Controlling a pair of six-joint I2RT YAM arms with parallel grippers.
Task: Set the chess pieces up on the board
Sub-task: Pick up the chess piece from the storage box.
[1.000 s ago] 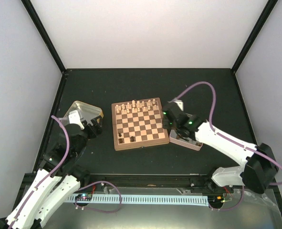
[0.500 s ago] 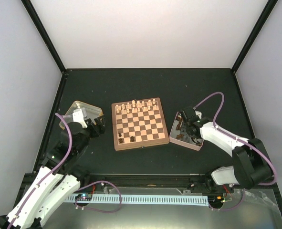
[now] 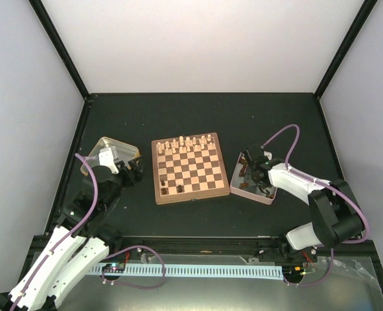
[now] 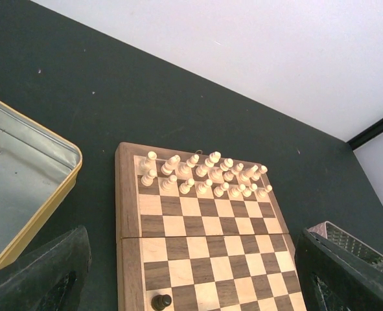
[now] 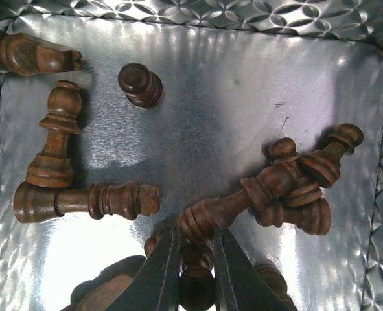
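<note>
The board (image 3: pixel 190 170) lies mid-table, with cream chess pieces (image 3: pixel 188 144) filling its two far rows and three dark pieces (image 3: pixel 172 189) near its front left corner. The left wrist view shows the board (image 4: pixel 197 240), the cream rows (image 4: pixel 204 175) and one dark pawn (image 4: pixel 160 301). My left gripper (image 3: pixel 131 172) hovers left of the board, open wide and empty (image 4: pixel 191 278). My right gripper (image 3: pixel 247 170) is down in the pink-rimmed tray (image 3: pixel 253 196). Its fingers (image 5: pixel 162 272) are closed on a dark piece (image 5: pixel 196 285) among several loose dark pieces (image 5: pixel 288 184).
A yellow-rimmed metal tin (image 3: pixel 111 146) sits left of the board, under my left wrist; its inside looks bare in the left wrist view (image 4: pixel 23 175). The tray's embossed wall (image 5: pixel 178 13) rings the dark pieces. Black rails edge the dark table.
My right gripper has moved from the board's right edge over to the tray and down among the dark pieces. My left arm has shifted only slightly.
</note>
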